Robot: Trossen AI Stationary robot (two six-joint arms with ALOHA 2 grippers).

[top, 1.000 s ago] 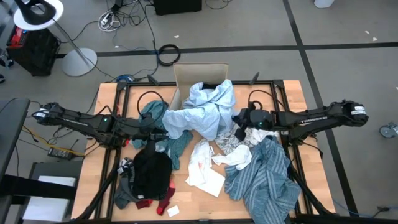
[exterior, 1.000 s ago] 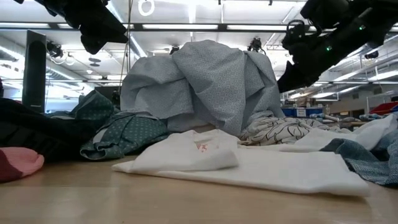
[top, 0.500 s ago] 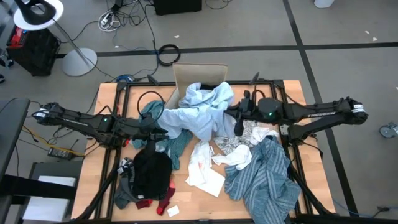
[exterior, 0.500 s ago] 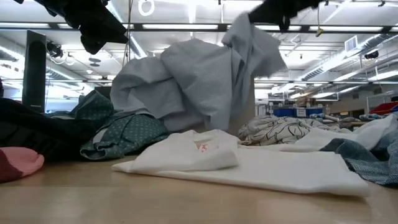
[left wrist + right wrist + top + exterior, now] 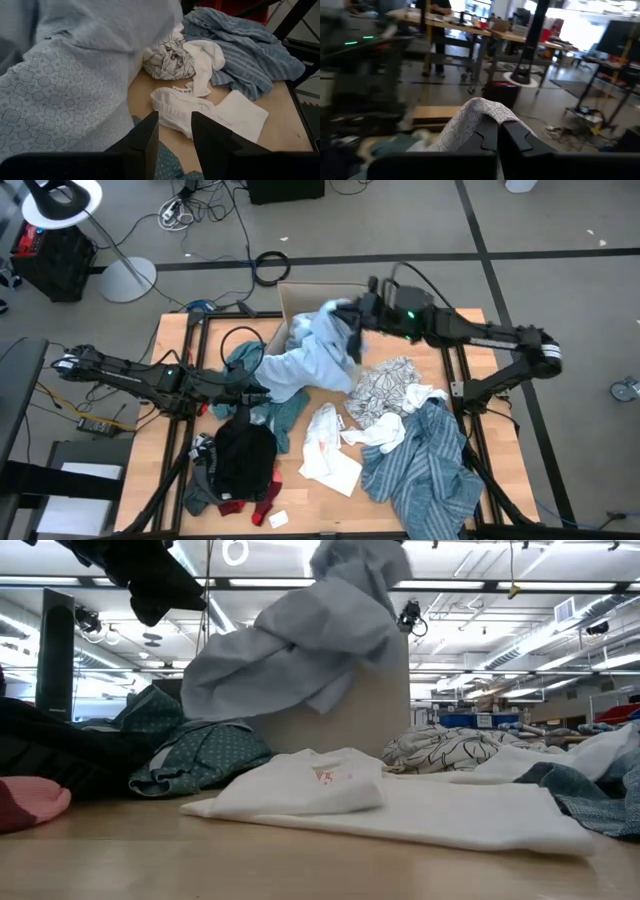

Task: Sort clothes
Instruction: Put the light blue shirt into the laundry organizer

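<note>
My right gripper is shut on the large light-blue shirt, high above the tan cardboard box at the far middle. In the low view the shirt hangs in front of the box. My left gripper is open and empty, held above the table by the shirt's low end, over a teal piece. A black-and-white patterned piece, a white piece and the blue-white striped shirt lie crumpled on the table. My right gripper pinches a bunched fold of the light-blue shirt between its two fingers; the cloth drapes over the fingertips. The fingers come about level from the table's right. The shirt hangs slack below them, and its low end rests on the clothes by my left gripper.
A black piece and small red items lie at the near left. Dark frame bars run along the table's sides. Bare wood shows along the near edge.
My right gripper has risen and gone toward the far edge and the box, carrying the upper part of the light-blue shirt. The shirt has been drawn up off the pile, its low end staying by my left gripper, and the patterned piece beneath now shows.
</note>
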